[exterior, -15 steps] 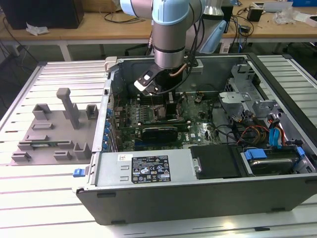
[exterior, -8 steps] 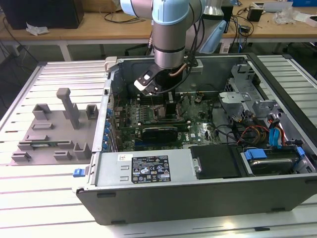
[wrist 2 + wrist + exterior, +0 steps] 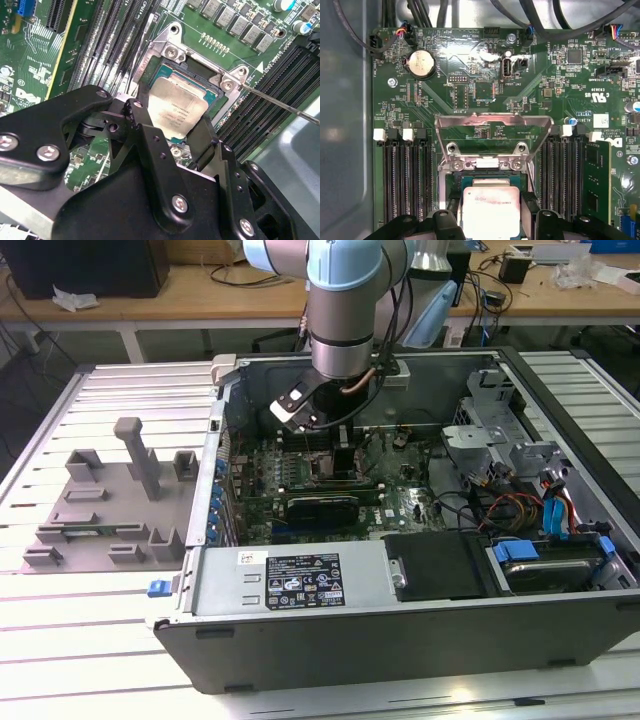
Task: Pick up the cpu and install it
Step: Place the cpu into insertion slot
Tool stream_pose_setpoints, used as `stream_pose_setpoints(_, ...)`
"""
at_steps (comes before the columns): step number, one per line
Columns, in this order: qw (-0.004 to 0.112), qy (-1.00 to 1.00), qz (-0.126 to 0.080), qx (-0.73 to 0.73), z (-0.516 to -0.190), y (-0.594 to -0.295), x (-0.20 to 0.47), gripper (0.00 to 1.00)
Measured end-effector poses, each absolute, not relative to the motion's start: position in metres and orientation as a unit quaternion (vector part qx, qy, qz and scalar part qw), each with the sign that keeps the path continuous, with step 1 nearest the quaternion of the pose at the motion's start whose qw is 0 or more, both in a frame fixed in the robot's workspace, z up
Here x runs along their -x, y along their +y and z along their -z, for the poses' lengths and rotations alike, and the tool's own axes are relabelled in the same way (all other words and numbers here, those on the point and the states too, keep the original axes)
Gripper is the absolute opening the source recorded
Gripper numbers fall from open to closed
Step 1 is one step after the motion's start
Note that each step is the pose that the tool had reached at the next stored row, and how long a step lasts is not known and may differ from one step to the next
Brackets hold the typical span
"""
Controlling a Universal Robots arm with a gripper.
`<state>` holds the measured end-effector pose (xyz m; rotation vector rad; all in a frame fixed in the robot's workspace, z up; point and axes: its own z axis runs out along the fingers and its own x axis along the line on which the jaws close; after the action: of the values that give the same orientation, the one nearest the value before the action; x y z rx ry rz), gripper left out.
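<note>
cpu [image 3: 175,107] lies flat with its silver lid up in the open socket [image 3: 172,50] on the motherboard [image 3: 470,90]. It is square, with no long axis, and its edges run parallel to the socket's. Near the exterior view's centre, inside the computer case [image 3: 300,585], the gripper [image 3: 345,465] is part open around two opposite cpu edges.

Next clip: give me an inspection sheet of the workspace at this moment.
Surface: slatted metal table, bearing an open computer case.
Job's things: cpu over the open socket on the motherboard.
Clutter: grey fixture tray at the exterior view's left.
Grippers: end effector inside the case, part open around the cpu's edges.
Cables: black cables along the board's edge; coloured bundle beside the board.
Surroundings: wooden workbench behind.
</note>
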<state>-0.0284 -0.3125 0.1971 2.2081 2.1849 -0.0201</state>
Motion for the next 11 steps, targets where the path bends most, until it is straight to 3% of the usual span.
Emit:
stream_pose_setpoints(8, 0.017, 0.704, 0.006, -0.710, -0.1952, -0.3125, 0.0284, 0.55)
stream_pose_setpoints(11, 0.017, 0.704, 0.006, -0.710, -0.1949, -0.3123, 0.0283, 0.61)
